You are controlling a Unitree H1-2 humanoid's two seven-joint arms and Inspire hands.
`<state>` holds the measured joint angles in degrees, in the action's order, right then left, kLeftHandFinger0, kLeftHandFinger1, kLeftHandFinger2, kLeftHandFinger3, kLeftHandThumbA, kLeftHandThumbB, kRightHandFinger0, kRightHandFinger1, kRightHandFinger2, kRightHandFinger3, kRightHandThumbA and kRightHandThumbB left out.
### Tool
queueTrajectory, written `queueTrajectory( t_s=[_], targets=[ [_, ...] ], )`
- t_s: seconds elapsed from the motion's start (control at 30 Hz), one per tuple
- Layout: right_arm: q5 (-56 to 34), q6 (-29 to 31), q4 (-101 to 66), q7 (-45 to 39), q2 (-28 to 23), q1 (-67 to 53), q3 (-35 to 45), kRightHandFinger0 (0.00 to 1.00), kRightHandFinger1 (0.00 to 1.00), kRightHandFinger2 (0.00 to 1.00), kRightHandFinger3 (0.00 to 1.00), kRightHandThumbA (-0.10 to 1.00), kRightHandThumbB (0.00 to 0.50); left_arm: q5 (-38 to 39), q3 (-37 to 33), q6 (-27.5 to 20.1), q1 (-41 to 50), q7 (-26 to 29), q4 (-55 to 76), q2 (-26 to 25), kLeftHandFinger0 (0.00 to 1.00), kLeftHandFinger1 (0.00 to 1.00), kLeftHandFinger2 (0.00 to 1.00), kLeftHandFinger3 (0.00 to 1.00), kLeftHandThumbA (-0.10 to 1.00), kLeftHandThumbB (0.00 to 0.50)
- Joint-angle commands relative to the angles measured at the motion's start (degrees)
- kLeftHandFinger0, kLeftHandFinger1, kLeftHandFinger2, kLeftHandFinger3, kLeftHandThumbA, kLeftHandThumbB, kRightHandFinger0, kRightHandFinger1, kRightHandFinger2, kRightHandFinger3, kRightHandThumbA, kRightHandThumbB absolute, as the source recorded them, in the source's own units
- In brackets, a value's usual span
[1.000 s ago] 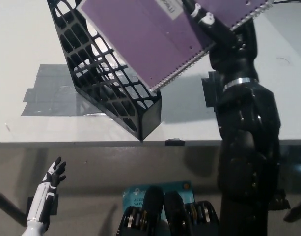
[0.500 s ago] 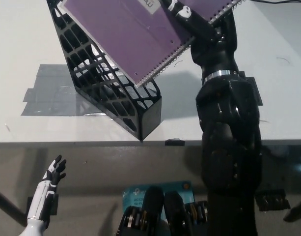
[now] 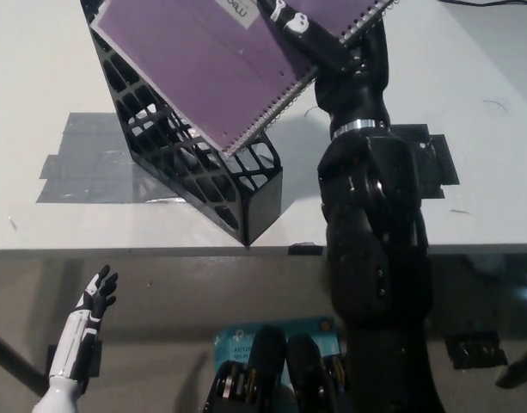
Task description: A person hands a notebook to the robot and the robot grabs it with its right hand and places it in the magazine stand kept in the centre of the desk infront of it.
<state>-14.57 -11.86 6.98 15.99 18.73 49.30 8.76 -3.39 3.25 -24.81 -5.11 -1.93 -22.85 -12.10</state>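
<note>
Right hand (image 3: 319, 39) gripping spiral-bound purple notebook (image 3: 207, 64), over black lattice stand (image 3: 194, 159)

Right hand (image 3: 310, 34) holds notebook (image 3: 203, 64) over magazine stand (image 3: 194, 168).

Bright, even light; sharp focus (soft shadow beside the stand (image 3: 186, 146)).

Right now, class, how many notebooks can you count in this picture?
1: the purple spiral notebook, held by the black right hand above the black magazine stand. Others could be hidden inside the stand.
</note>
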Motion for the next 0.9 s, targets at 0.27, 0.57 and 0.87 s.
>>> queueTrajectory(
  t_s=[0.27, 0.57, 0.87],
  targets=[
    [7.2, 12.6, 4.4, 2.8, 2.7, 4.4, -3.5, 0.00, 0.00, 0.00, 0.00, 1.00, 0.052, 1.0, -0.3, -2.1, -1.6, -0.8, 1.2, -0.9, 1.00, 1.00, 1.00, 1.00, 1.00, 0.500],
    [2.7, 13.3, 0.3, 3.3, 2.9, 5.8, -0.6, 0.00, 0.00, 0.00, 0.00, 1.00, 0.075, 0.1, -0.4, -2.1, -1.7, 0.0, 1.5, -0.9, 1.00, 1.00, 1.00, 1.00, 1.00, 0.500],
    [-1.7, 7.6, -8.8, 3.8, 1.4, 6.4, 1.8, 0.00, 0.00, 0.00, 0.00, 1.00, 0.076, -0.4, -0.3, -2.1, -1.8, 0.5, 1.2, -0.8, 1.00, 1.00, 1.00, 1.00, 1.00, 0.500]
  ],
)
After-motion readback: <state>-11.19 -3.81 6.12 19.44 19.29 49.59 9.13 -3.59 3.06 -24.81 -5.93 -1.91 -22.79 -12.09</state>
